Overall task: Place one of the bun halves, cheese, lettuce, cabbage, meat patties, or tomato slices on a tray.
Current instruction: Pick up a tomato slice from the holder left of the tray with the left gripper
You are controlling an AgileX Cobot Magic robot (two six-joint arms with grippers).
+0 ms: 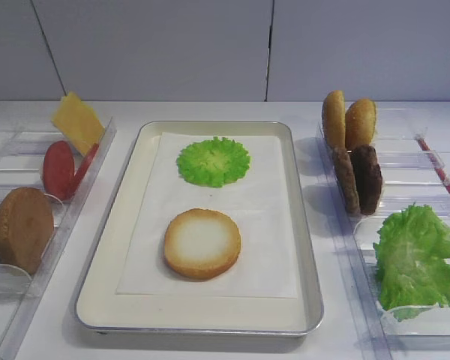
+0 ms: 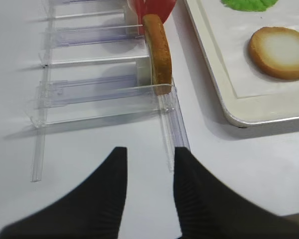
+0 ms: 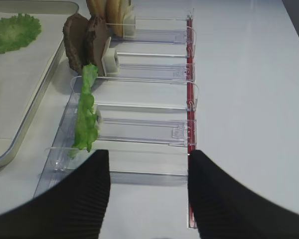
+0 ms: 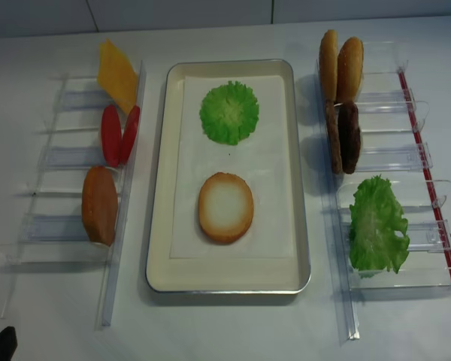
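Both tools, the left tool [image 2: 148,186] and right tool [image 3: 148,191], hang with fingers apart and empty over bare bench [image 2: 89,149] beside the racks, while one bun half [image 1: 202,243] lies inside the tray [image 1: 296,195].

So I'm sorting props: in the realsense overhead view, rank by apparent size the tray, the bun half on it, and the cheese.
1. tray
2. bun half
3. cheese, though it stands tilted, so foreshortening may shrink it.

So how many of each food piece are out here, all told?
Bun halves: 4
Meat patties: 2
Tomato slices: 2
Cheese: 1
Green leafy pieces: 2
Total: 11
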